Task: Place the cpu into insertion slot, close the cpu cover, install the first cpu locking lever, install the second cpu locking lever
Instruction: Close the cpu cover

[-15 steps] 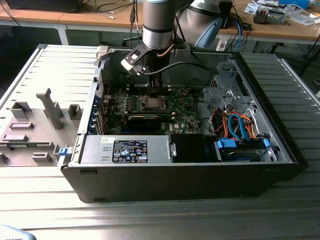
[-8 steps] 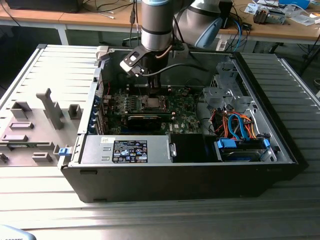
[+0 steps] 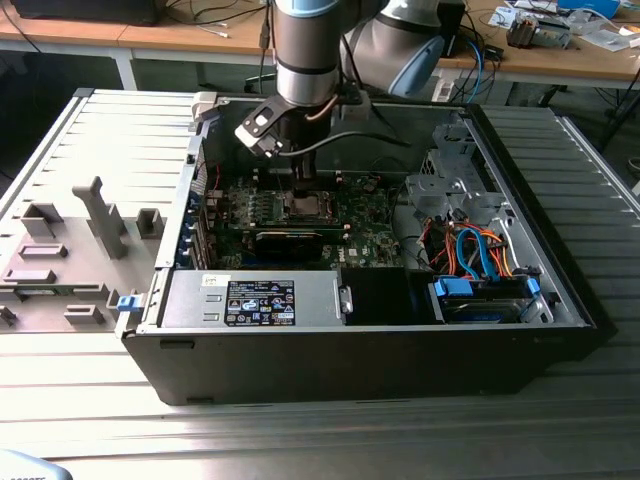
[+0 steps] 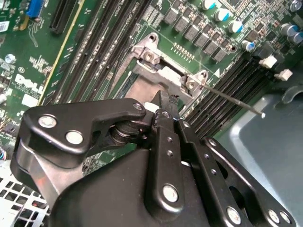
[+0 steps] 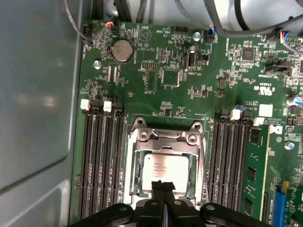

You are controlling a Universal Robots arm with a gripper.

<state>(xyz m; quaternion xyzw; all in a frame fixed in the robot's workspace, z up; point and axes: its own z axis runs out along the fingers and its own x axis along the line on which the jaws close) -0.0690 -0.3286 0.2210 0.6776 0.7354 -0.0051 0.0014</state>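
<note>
Two fingers [image 5: 158,189] are seen pressed together, tips at one edge of the cpu [image 5: 165,169], which is seated in the socket [image 5: 137,125] at the middle of the motherboard [image 5: 156,101], the cpu cover [image 5: 165,143] apparently laid around it. Pressure is best kept straight and light; one locking lever [image 4: 232,99] stands unlatched.

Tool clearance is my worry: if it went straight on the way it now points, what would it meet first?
Most likely the cpu: in the first wrist view the shut tool points at its silver top, near one edge. The gap between them is unclear.
</note>
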